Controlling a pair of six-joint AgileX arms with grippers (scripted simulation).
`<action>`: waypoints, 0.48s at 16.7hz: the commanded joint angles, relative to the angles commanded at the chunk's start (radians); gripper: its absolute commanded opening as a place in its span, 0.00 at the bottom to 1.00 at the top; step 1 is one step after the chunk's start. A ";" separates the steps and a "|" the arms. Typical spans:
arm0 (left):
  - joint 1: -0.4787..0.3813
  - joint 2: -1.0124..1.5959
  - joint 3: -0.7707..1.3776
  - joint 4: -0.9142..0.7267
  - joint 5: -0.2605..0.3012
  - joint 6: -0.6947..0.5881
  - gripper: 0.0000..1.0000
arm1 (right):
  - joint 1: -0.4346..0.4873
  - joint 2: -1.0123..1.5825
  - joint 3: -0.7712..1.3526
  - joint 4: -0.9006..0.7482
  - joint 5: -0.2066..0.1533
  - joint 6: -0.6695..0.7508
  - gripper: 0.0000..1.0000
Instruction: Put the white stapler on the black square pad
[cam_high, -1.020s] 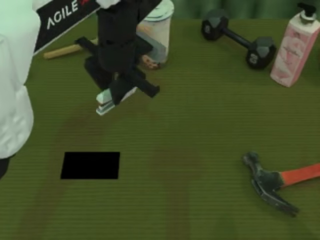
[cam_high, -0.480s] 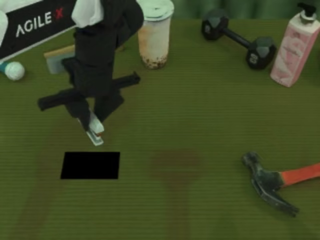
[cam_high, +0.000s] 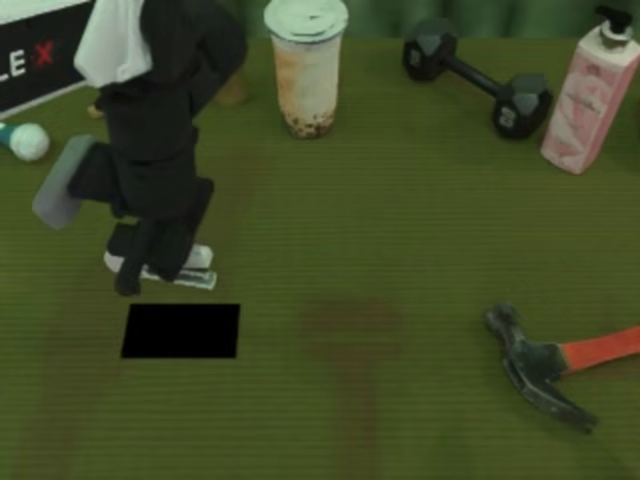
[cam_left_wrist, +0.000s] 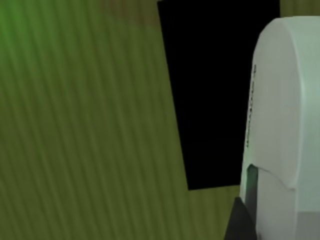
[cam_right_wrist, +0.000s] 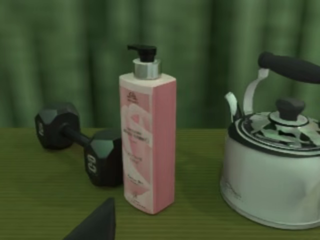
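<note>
White stapler (cam_high: 185, 268) — between left fingers (cam_high: 150, 262), above pad (cam_high: 181, 331)

White letters "LE" and red "X" on left arm's black panel (cam_high: 30, 65)

Bare cloth around the black square pad (cam_high: 180, 331); hammer (cam_high: 535, 366) well apart at right.

A tall cup (cam_high: 305, 68) with a white lid stands at the far edge of the green table (cam_high: 400, 230), and to its right lie a black dumbbell (cam_high: 476, 77) and an upright pink pump bottle (cam_high: 590, 92), the bottle just beside the dumbbell's nearer head. A hammer (cam_high: 555, 367) with an orange handle lies near the right edge, its dark head pointing inward. At the far left sits a small white ball (cam_high: 28, 141) with a teal handle, and the right wrist view shows a white kettle (cam_right_wrist: 272, 172) next to the bottle.
</note>
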 joint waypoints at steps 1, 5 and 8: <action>0.003 -0.019 -0.020 0.022 0.008 -0.053 0.00 | 0.000 0.000 0.000 0.000 0.000 0.000 1.00; 0.013 -0.068 -0.066 0.078 0.029 -0.165 0.00 | 0.000 0.000 0.000 0.000 0.000 0.000 1.00; 0.013 -0.069 -0.067 0.080 0.030 -0.167 0.00 | 0.000 0.000 0.000 0.000 0.000 0.000 1.00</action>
